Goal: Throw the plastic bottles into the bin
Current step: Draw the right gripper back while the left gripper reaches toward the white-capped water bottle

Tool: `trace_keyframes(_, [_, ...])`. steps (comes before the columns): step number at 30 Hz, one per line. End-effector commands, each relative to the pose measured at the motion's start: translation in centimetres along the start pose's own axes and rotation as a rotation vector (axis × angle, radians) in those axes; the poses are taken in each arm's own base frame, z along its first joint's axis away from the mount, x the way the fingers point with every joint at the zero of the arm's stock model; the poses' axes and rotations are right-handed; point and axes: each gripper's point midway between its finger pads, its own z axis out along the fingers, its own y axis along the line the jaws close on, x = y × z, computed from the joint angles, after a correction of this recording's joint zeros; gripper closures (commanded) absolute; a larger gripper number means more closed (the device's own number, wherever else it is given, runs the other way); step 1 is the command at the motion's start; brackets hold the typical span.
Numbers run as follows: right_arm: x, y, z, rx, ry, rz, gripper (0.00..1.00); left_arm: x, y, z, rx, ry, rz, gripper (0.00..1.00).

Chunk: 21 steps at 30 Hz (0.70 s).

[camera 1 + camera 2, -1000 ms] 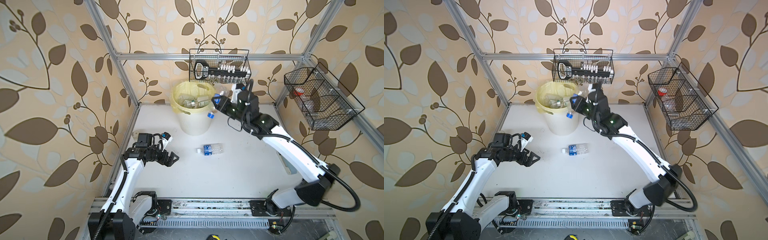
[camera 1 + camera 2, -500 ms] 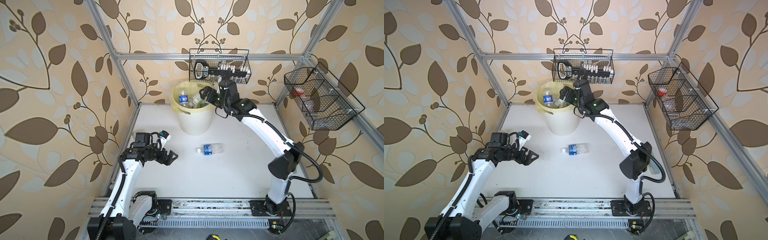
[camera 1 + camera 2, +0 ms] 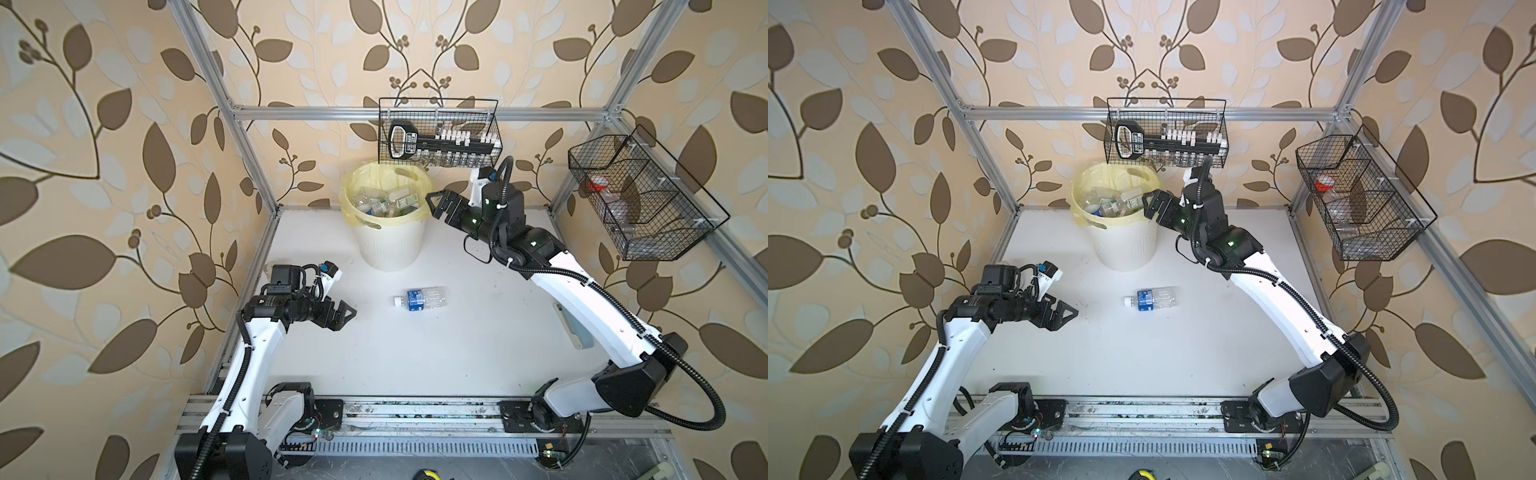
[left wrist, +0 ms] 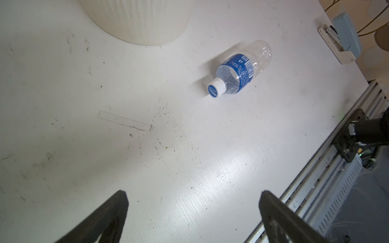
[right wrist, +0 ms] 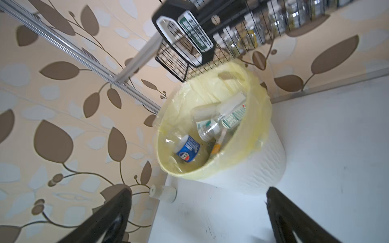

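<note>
**One bottle on the table, both pincers empty**

The likeliest slip is at the pickup. A single bottle (image 3: pixel 422 298) lies on its side on the table (image 3: pixel 415 357), ahead of the left pincer (image 3: pixel 345 319) and a little off its line. Its cap end is turned toward the pincer, with bare table between them. The bottle is round, thin-walled and looks empty. If one finger meets it before the other, it will probably roll or skid away. A hard squeeze on the clear body may crumple it and let it pop out.

The second risk is at the bin (image 3: pixel 390 249). The right pincer (image 3: pixel 432 206) hangs just outside and above the rim, close to the yellow liner bag (image 3: pixel 353 216). A low pull-back could snag the bag or shove the bin. A wire basket (image 3: pixel 438 133) hangs just above that wrist, where the cable loop could catch. If both arms go for the bottle, they could meet over it.

The left arm rises from its base and bends forward, with the pincer tilted down at the table. Its jaws are spread wide and hold nothing. The right arm is stretched long with the wrist raised. Its jaws are also wide apart and empty, aimed at the heap of bottles (image 5: pixel 187 149) inside the bin in front of it.
</note>
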Motion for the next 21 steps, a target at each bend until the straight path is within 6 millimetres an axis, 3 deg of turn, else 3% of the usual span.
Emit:
trace_keyframes(1, [0.8, -0.9, -1.0, -0.005, 0.005, 0.002, 0.0, -0.8, -0.7, -1.1, 0.008, -0.051, 0.032, 0.01])
trace_keyframes(21, [5.6, -10.5, -5.8, 0.106, 0.049, 0.054, 0.0, -0.9, -0.4, -0.6, 0.031, -0.011, 0.022, 0.01])
